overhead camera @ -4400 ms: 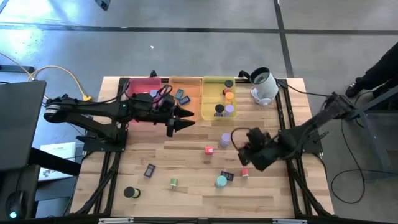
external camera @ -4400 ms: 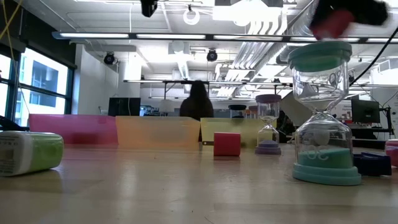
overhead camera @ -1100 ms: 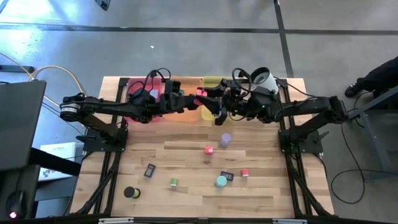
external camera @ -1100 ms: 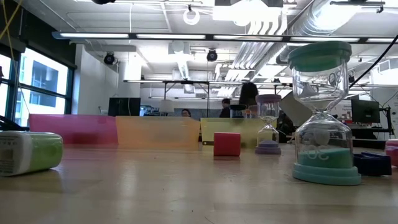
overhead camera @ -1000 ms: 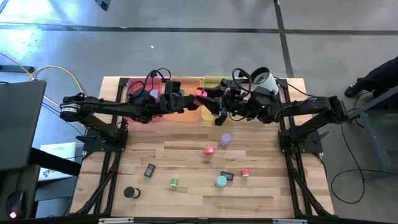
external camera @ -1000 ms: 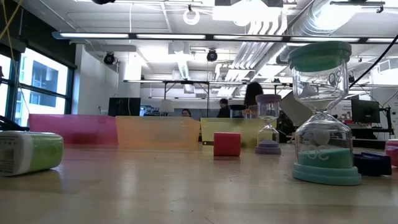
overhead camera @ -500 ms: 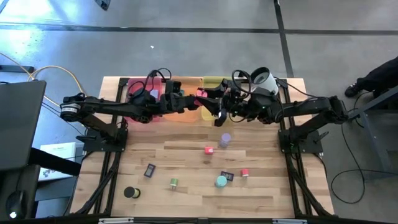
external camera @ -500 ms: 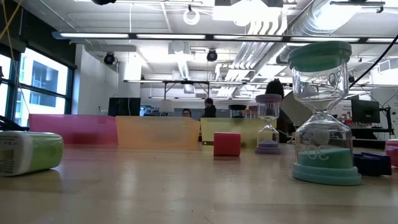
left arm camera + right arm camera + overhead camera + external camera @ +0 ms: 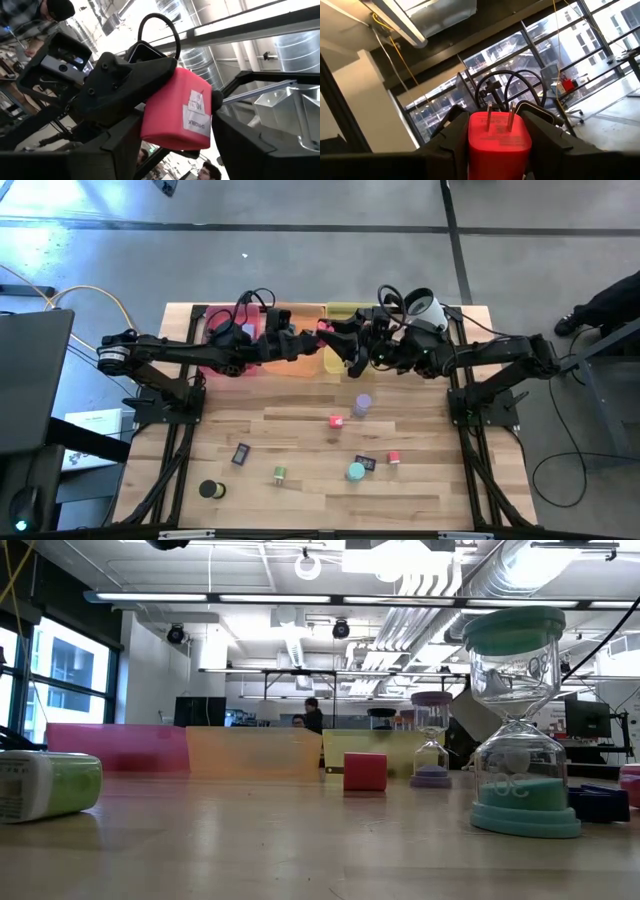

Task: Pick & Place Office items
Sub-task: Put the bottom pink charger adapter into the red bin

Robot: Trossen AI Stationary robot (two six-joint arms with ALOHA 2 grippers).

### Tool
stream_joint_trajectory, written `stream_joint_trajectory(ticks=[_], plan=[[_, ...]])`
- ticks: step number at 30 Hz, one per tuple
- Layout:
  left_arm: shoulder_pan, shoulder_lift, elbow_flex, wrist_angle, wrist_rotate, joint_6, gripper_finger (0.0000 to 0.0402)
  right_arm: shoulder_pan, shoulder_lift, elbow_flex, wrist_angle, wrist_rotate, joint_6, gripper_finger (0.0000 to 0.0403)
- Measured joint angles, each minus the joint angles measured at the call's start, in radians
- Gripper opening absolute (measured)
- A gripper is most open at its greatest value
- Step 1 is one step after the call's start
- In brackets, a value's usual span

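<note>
Both arms meet in the air above the far side of the table [image 9: 300, 430], over the seam between the orange tray [image 9: 296, 368] and the yellow tray [image 9: 345, 312]. The right gripper [image 9: 499, 150] pinches a red plug block [image 9: 498, 132] by its sides (two metal prongs point away from the wrist). The left gripper [image 9: 172, 145] has its fingers [image 9: 112, 150] spread on either side of the same block, close to it; whether they press it cannot be told. On the table lie a pink cube [image 9: 336, 421], a purple hourglass [image 9: 361, 405] and a teal hourglass [image 9: 355, 471].
</note>
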Motion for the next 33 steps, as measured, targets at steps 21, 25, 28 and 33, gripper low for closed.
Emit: stream_joint_trajectory(ticks=[21, 25, 28, 33], plan=[[0.003, -0.002, 0.0, -0.053, 0.017, 0.087, 0.0168, 0.0, -0.002, -0.001, -0.046, -0.028, 0.084, 0.0143], [0.008, -0.002, 0.0, -0.059, 0.027, 0.074, 0.0168, 0.0, -0.003, -0.001, -0.054, -0.066, 0.078, 0.0189], [0.008, -0.002, 0.0, -0.058, 0.054, 0.074, 0.0168, 0.0, -0.003, -0.001, -0.057, -0.101, 0.072, 0.0231], [0.009, -0.003, 0.002, -0.053, 0.088, 0.074, 0.0168, 0.001, -0.049, -0.003, -0.108, -0.139, 0.005, 0.0278]])
